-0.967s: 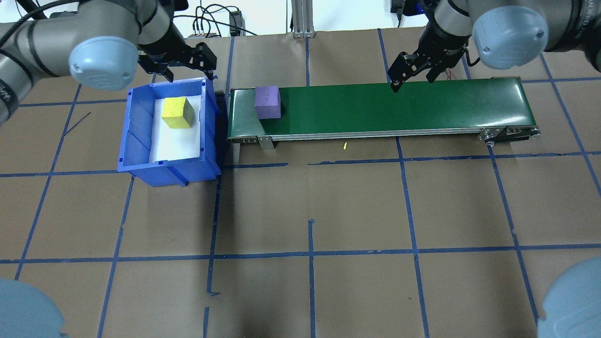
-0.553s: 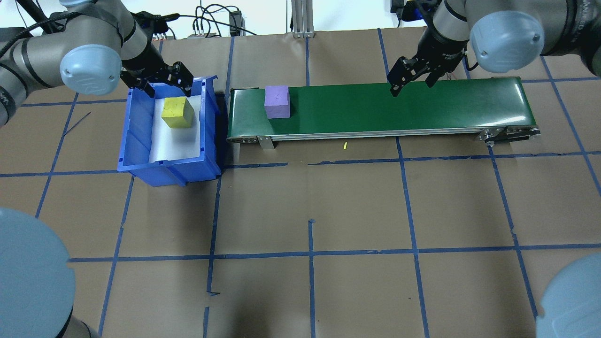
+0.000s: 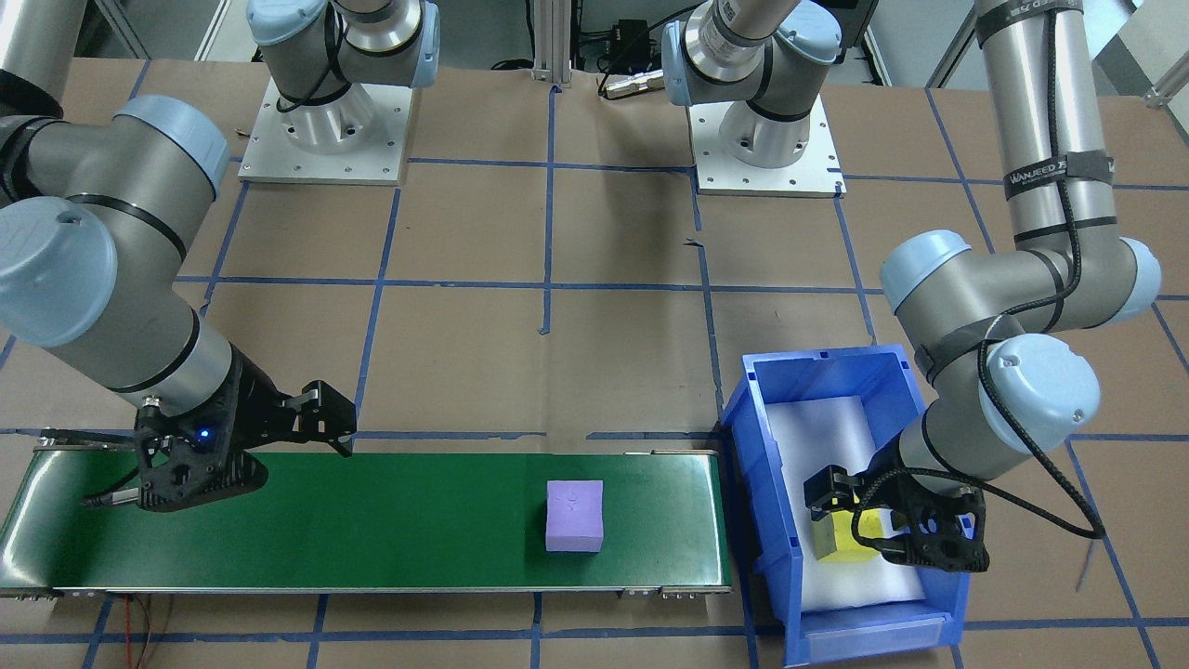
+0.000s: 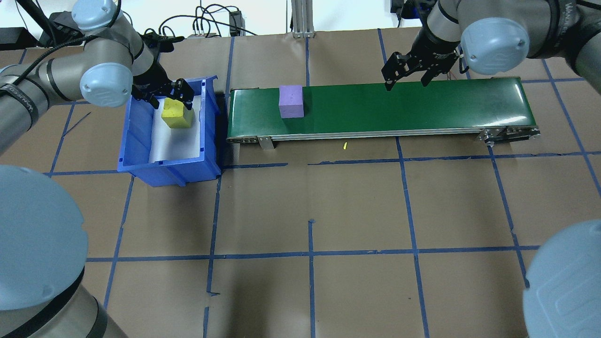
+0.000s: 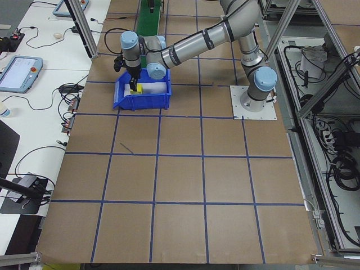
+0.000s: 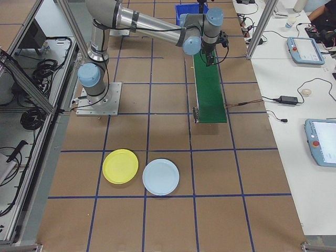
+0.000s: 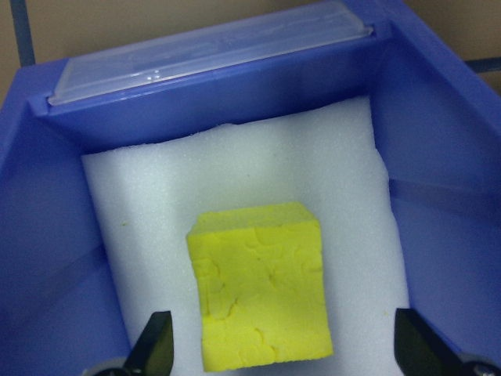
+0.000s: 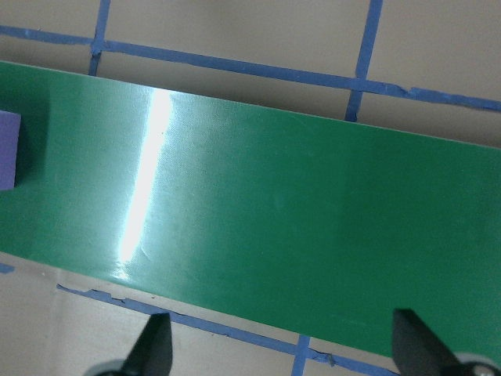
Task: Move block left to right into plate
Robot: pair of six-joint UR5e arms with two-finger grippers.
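Long green conveyor belt (image 4: 380,109) with silver side rails, lying across the brown paper-covered table (image 4: 310,211) marked with a blue tape grid; taken here as the landmark.

Purple foam cube (image 4: 291,101): on the belt, upright, near the end closest to the bin; in the right wrist view only its edge (image 8: 8,150) shows at the picture's left border.

Blue plastic open-topped bin (image 4: 141,141): just beside that same end of the belt, apart from it, lined with a white foam sheet (image 7: 235,172).

Yellow foam cube (image 7: 262,290) with a cracked surface: inside the bin on the white sheet, towards the bin's far wall in the overhead view (image 4: 177,113).

Left gripper (image 4: 163,94), black, two-fingered: lowered into the bin over the yellow cube; jaws spread, one fingertip (image 7: 155,348) on each side of the cube and not touching it.

Right gripper (image 4: 407,77), black: above the far edge of the belt, well apart from the purple cube; jaws spread, nothing between them.

Round shallow bright yellow plastic plate (image 6: 120,166): on the table beyond the belt's other end, well apart from it, nothing on it.

Round pale blue plate (image 6: 160,177): just beside the yellow plate.

Writing: a black band on the left arm (image 3: 1059,172) carries white lettering, too small to read with certainty.

Small yellow scrap (image 4: 344,146): on the table, just in front of the belt.
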